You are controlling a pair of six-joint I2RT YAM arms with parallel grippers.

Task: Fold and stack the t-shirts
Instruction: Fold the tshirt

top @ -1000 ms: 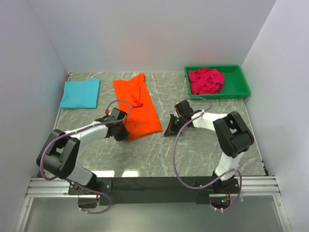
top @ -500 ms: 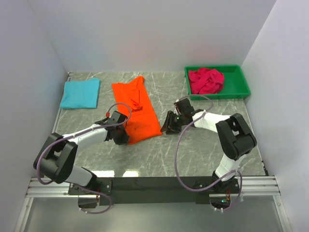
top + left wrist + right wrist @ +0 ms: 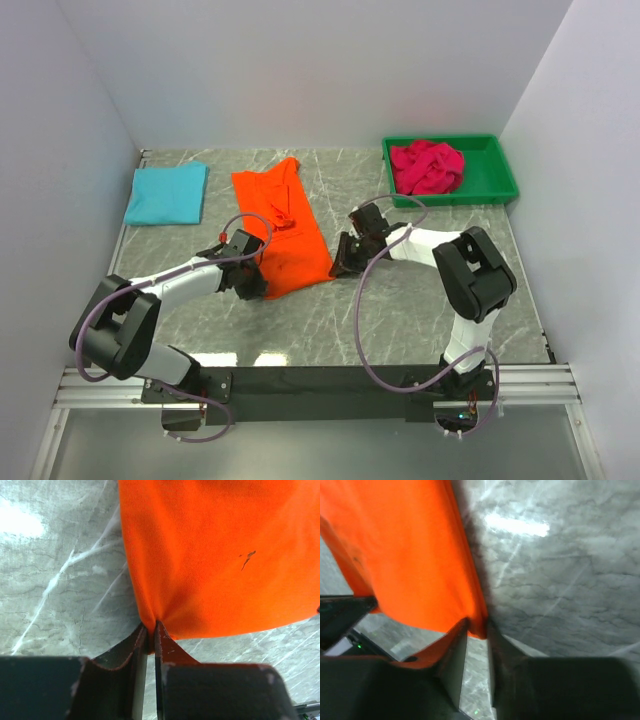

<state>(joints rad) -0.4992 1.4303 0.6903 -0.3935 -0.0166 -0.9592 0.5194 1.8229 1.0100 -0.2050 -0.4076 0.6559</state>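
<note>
now, orange t-shirt (image 3: 300,245), near corners inside left pincer (image 3: 150,627), right pincer (image 3: 477,625)

In the left wrist view the orange tee (image 3: 215,555) runs off the top and right edges. Its pinched corner is hidden between the pressed-together fingers of the left gripper (image 3: 150,630). A dark speck (image 3: 247,559) on the cloth is too small to identify. The right wrist view is blurred. There the tee is cut off at top and left, and whether the right gripper (image 3: 477,630) clamps the corner cannot be told. The pink tee (image 3: 426,166) lies bunched in the bin (image 3: 495,185), its underside hidden.
</note>
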